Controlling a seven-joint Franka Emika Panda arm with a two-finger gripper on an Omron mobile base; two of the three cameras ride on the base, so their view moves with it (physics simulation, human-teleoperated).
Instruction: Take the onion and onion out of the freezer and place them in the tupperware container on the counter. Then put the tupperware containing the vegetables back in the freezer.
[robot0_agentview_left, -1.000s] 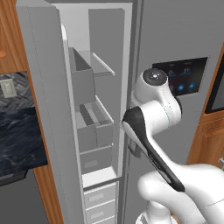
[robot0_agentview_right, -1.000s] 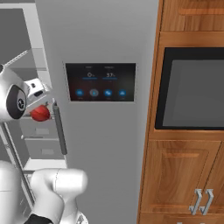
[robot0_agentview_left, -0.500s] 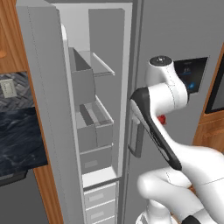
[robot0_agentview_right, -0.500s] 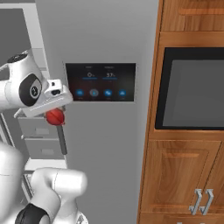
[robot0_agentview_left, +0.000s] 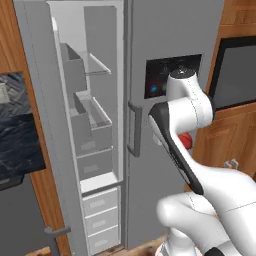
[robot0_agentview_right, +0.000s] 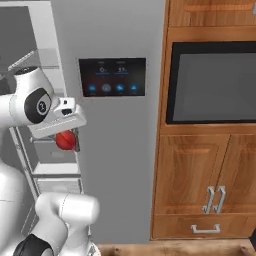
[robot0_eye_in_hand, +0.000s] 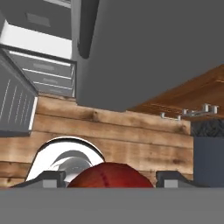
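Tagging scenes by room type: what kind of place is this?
A rendered home kitchen, most likely: an open freezer with shelves and drawers, a built-in oven set in wooden cabinets, and a marbled counter at the left.

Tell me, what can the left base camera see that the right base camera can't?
The left base view looks into the open freezer, with its shelves, bins and drawers, and catches a bit of the dark counter at the left. The right base view takes in most of the black oven window and the wooden cupboard doors beneath it. Both see the white arm, the red onion in the gripper, and the door's dark display panel.
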